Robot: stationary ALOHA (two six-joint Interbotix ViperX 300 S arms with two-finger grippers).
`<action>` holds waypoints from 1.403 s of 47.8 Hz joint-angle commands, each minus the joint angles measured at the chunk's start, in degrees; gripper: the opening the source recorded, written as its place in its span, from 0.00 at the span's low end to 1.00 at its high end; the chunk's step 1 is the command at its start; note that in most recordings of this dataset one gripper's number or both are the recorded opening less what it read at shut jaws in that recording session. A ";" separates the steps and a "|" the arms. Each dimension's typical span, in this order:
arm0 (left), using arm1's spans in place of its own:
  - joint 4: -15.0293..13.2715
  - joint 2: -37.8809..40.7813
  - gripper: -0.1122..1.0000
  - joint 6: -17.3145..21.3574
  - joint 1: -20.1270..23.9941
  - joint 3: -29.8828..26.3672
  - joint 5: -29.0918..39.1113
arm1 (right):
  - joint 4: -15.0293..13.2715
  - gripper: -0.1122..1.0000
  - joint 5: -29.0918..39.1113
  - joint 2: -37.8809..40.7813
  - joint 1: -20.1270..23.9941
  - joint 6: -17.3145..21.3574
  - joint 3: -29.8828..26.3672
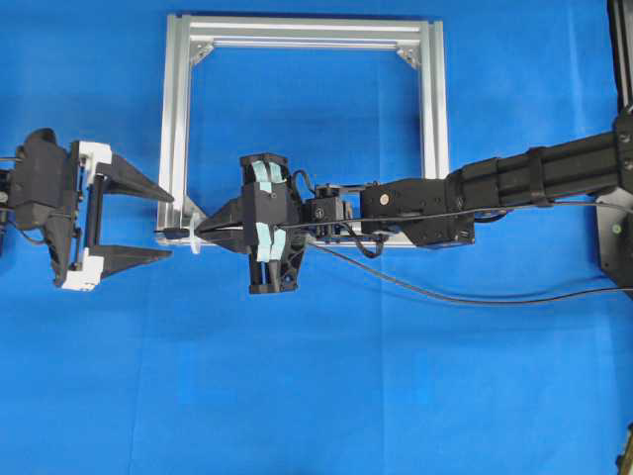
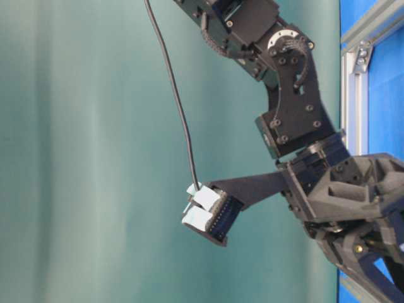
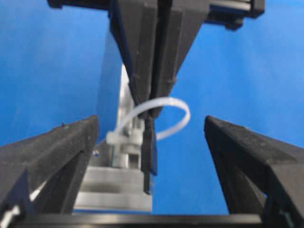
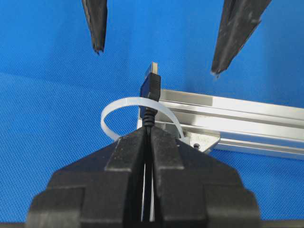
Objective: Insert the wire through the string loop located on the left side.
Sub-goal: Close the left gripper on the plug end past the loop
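Note:
My right gripper (image 4: 149, 130) is shut on the wire (image 4: 150, 90) just behind its black plug. The plug's metal tip pokes through the white string loop (image 4: 114, 108), which is fixed at the lower-left corner of the silver frame (image 4: 237, 116). In the overhead view the plug (image 1: 170, 234) sticks out left of the frame, past the right gripper (image 1: 203, 230). My left gripper (image 1: 171, 226) stands wide open around the plug tip, touching nothing. The left wrist view shows the loop (image 3: 178, 107) and plug (image 3: 148, 156) between its spread fingers (image 3: 61, 152).
The frame (image 1: 297, 30) lies flat on the blue cloth. My right arm (image 1: 514, 178) stretches across its lower bar from the right. The wire's slack (image 1: 445, 294) trails over the cloth toward the right edge. In the table-level view the wrist camera's cable hangs before a green backdrop.

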 commanded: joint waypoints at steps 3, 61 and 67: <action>0.09 2.37 0.89 -0.09 -0.18 -1.58 0.62 | 0.00 0.10 -0.44 -1.41 -0.18 0.18 -1.32; 0.09 7.47 0.84 0.00 -0.18 -2.99 0.70 | 0.00 0.10 -0.26 -1.41 -0.18 0.18 -1.23; 0.18 7.56 0.66 0.09 -0.18 -3.34 2.46 | 0.00 0.10 -0.26 -1.41 -0.09 0.18 -1.23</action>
